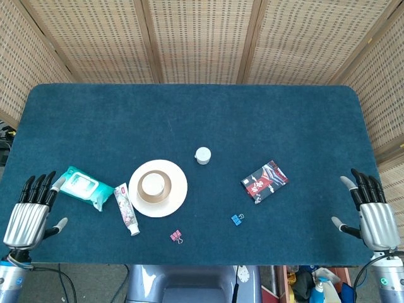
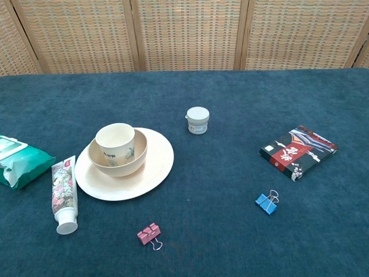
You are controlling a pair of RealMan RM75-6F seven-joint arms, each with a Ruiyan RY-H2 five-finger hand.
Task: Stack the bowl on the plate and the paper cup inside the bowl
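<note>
Fingers spread and empty on both: left hand (image 1: 26, 214) off the near-left table (image 1: 189, 113) corner, right hand (image 1: 371, 213) off the near-right. Paper cup (image 2: 115, 142) sits upright in the bowl (image 2: 134, 158), bowl on the plate (image 2: 157, 167), slightly left of centre. Stack looks done. Bowl seating is probably flat, hard to confirm from this angle. Best move: keep both hands clear of the stack, no nudging; toothpaste tube (image 2: 62, 193) lies just beside the plate.
</note>
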